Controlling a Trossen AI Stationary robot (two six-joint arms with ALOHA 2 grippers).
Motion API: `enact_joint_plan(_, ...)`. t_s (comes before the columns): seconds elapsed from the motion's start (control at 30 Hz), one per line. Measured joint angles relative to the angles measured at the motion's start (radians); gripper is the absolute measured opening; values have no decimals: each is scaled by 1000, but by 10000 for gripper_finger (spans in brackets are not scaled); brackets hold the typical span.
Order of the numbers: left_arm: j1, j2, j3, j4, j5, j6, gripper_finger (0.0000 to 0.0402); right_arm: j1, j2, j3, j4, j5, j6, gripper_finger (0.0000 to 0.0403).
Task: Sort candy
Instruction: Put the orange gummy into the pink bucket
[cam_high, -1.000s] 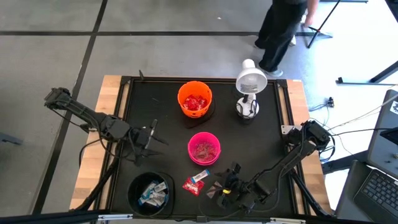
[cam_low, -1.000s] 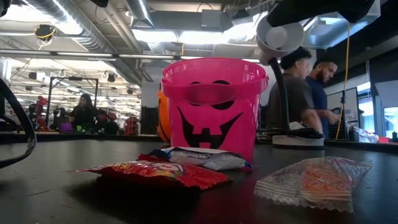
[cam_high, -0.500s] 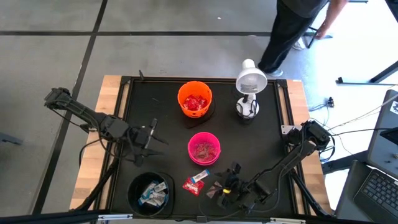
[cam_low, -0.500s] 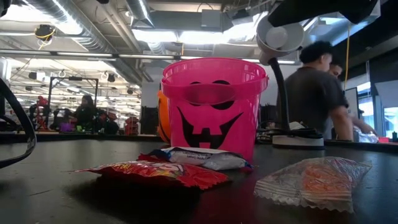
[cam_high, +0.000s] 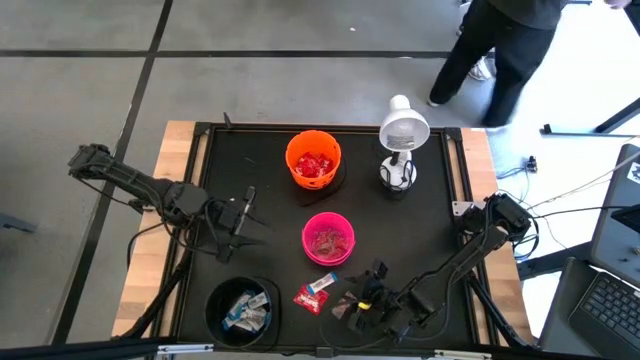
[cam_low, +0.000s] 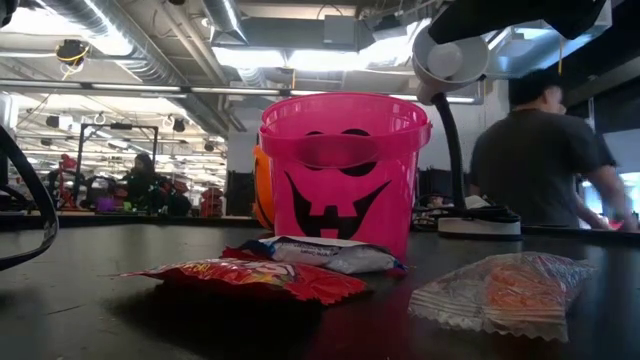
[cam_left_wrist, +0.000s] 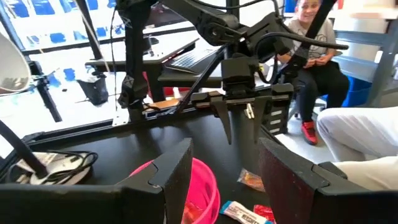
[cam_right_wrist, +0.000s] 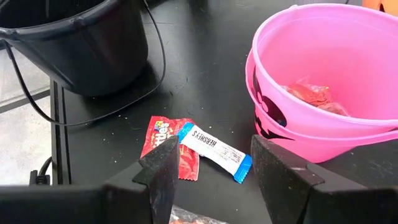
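Three pieces of candy lie on the black table near its front edge: a red packet (cam_right_wrist: 165, 146), a blue-and-white bar (cam_right_wrist: 216, 151) lying partly over it, and a pinkish clear packet (cam_low: 510, 290) to their right. My right gripper (cam_high: 360, 300) hovers open just right of the red packet and the bar, pointing at them. My left gripper (cam_high: 245, 215) hangs open left of the pink bowl (cam_high: 328, 238), holding nothing. The orange bowl (cam_high: 313, 160) holds red candy. Blue-and-white candy fills the black bowl (cam_high: 242, 310).
A white desk lamp (cam_high: 402, 135) stands at the far right of the table. A person (cam_high: 510, 50) is on the floor beyond the far edge, and another sits off to the side (cam_left_wrist: 317, 43). Bare black table lies between the bowls and at the far left.
The person beyond the table's far edge has walked toward the right. Both grippers have stayed open and in place, and the candy has not moved.
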Motion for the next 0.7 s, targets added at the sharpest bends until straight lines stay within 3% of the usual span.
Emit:
enact_joint_plan(0.23, 20, 0, 0, 62, 118, -7, 172, 0, 0, 0, 4, -44, 0, 197)
enact_joint_plan(0.7, 20, 0, 0, 58, 115, -36, 172, 0, 0, 0, 21, -42, -6, 197)
